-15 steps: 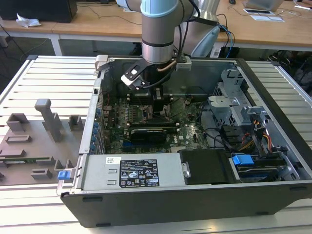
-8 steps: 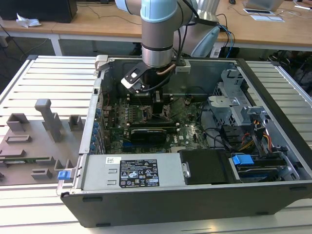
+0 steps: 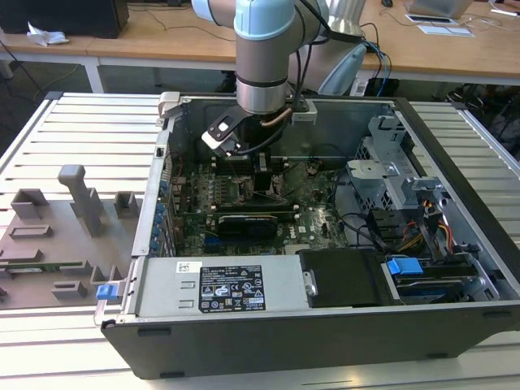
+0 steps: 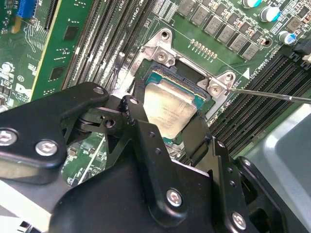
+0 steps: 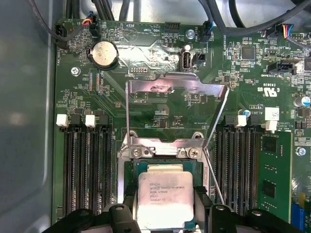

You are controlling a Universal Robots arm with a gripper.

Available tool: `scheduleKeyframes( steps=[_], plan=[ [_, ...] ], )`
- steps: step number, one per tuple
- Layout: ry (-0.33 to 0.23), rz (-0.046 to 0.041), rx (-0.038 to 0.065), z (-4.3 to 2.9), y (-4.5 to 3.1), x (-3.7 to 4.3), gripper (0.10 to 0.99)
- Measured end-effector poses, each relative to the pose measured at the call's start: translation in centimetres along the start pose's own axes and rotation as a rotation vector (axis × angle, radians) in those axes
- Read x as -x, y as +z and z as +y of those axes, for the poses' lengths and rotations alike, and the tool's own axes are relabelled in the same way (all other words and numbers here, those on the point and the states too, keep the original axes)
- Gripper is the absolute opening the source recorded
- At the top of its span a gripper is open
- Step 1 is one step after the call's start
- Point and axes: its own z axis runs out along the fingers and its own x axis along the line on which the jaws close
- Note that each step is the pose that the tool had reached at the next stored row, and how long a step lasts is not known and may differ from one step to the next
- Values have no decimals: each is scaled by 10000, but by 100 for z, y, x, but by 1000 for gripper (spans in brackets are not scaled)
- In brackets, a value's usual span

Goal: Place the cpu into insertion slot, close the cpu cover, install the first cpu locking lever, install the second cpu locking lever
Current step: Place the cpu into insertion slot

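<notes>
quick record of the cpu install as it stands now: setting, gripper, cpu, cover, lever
setting: open computer case, arm reaching down onto the motherboard
gripper: closed against two opposite edges of the cpu
cpu: metal top up, over the socket; cannot tell if fully seated
cpu cover: swung open, clear of the socket
locking lever: thin rod raised beside the cpu cover, not latched
</notes>
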Motion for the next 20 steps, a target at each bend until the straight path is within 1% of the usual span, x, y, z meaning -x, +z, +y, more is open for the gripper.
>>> scheduleKeyframes(
  steps=[1, 2, 4, 6, 9, 12, 14, 17, 18, 20],
  plan=[
    [0, 1, 4, 0, 1, 0, 553],
    [0, 5, 3, 1, 3, -1, 620],
    [0, -3, -3, 0, 0, 0, 620],
    [0, -2, -3, -27, -1, 0, 620],
    [0, -3, -3, -45, -1, -2, 620],
    [1, -3, -3, -49, -4, -29, 620],
    [-2, -3, -3, -49, -4, -30, 620],
    [-17, -2, -2, -18, -2, -31, 620],
    [-27, -1, -4, 8, -1, -30, 620],
    [-36, -1, -9, 36, 0, -29, 620]
  ],
)
